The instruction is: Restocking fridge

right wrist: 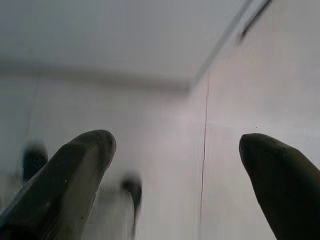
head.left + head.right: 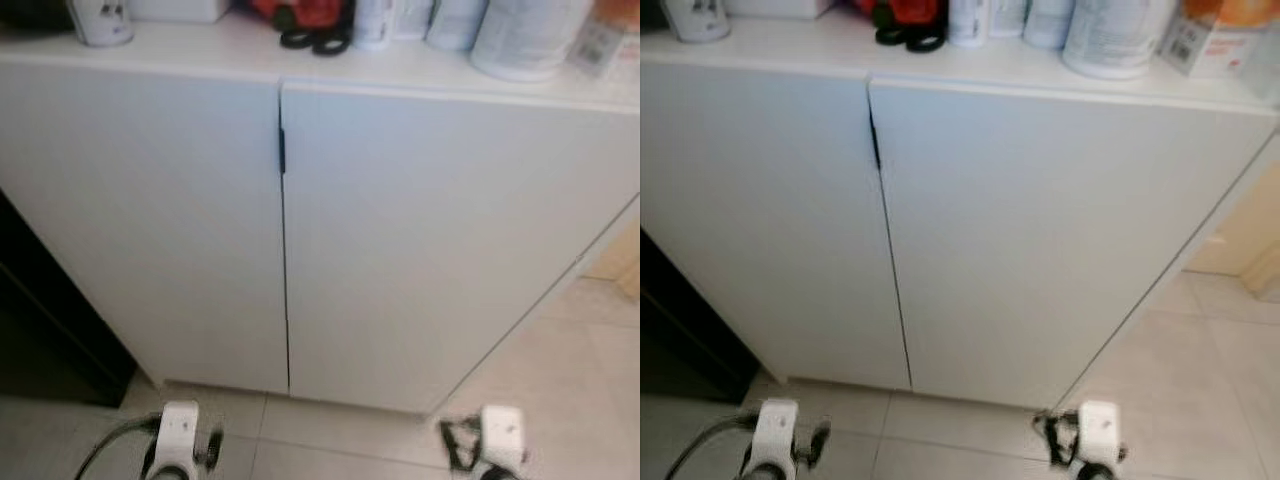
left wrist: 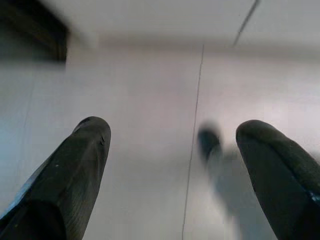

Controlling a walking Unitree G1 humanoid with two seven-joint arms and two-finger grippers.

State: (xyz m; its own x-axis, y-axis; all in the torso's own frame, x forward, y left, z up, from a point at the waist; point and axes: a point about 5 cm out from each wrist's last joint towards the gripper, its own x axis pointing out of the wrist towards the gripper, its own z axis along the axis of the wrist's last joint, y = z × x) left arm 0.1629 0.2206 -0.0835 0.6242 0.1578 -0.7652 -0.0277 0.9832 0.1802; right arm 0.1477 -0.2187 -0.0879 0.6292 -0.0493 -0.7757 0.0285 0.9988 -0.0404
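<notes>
Two closed white cabinet doors [image 2: 400,240] face the camera; no fridge identifiable. Containers on the white cabinet top [image 2: 250,55] are cut off and blurred. Pale tiled floor [image 2: 560,380] below. Left gripper [image 3: 172,150] and right gripper [image 1: 177,160] hang low, fingers spread wide, empty.

Soft even daylight, all views slightly blurred, wrist views blurriest.
</notes>
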